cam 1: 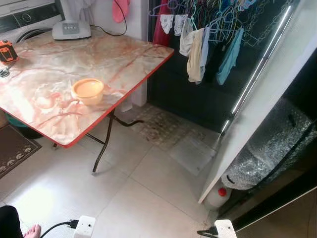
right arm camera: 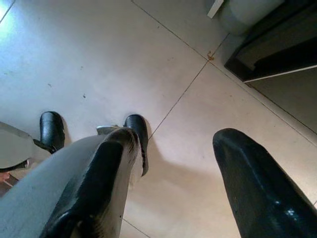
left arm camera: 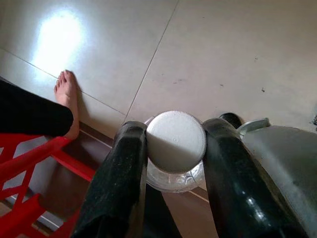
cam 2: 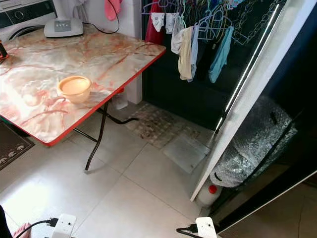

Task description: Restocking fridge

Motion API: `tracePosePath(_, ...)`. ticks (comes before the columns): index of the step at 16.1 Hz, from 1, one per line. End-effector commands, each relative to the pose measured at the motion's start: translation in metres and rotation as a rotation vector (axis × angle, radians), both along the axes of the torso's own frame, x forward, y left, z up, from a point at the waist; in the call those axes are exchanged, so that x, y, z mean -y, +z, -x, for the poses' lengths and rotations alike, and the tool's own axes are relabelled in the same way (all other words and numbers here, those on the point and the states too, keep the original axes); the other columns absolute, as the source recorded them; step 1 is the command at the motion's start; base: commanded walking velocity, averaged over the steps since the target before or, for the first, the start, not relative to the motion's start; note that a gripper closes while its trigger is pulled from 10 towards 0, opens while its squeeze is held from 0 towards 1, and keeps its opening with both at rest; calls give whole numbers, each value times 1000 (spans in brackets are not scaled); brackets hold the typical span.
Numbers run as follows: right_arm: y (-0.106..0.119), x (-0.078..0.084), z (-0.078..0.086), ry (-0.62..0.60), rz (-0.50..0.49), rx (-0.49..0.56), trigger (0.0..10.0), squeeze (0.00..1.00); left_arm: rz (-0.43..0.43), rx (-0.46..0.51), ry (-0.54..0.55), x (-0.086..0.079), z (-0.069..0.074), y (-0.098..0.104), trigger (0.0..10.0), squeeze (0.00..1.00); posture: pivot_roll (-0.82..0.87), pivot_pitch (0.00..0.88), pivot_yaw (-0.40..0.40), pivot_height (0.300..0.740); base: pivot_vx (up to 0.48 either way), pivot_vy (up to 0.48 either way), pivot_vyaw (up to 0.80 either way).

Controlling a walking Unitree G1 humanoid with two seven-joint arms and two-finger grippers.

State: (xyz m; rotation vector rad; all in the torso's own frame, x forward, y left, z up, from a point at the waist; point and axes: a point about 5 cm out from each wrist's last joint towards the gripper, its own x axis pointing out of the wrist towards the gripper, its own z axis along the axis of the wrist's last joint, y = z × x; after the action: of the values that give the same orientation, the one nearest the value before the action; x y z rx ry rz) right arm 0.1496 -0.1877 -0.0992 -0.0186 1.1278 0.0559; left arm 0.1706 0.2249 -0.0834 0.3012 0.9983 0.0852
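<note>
Above the pale tiled floor (left arm camera: 233, 54), the left gripper (left arm camera: 176, 148) clamps a white-capped clear jar (left arm camera: 176, 144), the right gripper (right arm camera: 173, 173) gapes empty; carrying fridgeward seems next.

Tiled utility room, daylight glare on floor.
Pale floor tiles (cam 1: 148, 198); marble-pattern folding table (cam 1: 54, 84) with red edge at left, washing machine (cam 1: 25, 20) behind it; clothes on hangers (cam 1: 208, 39) against dark wall; brown mat (cam 1: 12, 148).

Your head views look forward and down, sharing the table (cam 1: 59, 79), bowl (cam 1: 88, 90) and tiled floor (cam 1: 148, 188); the right eye sits slightly to the right. Your wrist views both aim down their fingers (left arm camera: 124, 183) at nearby floor.
</note>
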Motion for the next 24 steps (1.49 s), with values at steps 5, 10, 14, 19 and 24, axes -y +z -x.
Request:
tracePosePath(5,0,-1,0,-4,-1,-2,10000,0,1,-14,-2,0,-2,0,10000,0,-56,0,-31,740,0,0,-788)
tracePosePath(10,0,-1,0,-3,-1,-2,10000,0,2,-13,-1,0,-3,1,10000,0,-56,0,-31,740,0,0,-788)
tracePosePath(14,1,-1,-2,-4,-1,3,10000,0,1,-5,-13,3,-3,1,10000,0,-46,0,-38,740,0,0,-788)
tracePosePath(19,1,-2,-4,-1,-2,6,10000,0,-1,-3,-14,2,-5,1,10000,0,-39,0,-41,740,0,0,-788)
tracePosePath(24,2,-2,-4,-31,-11,25,10000,0,5,-2,-15,4,-6,2,10000,0,-39,0,-42,740,0,0,-315)
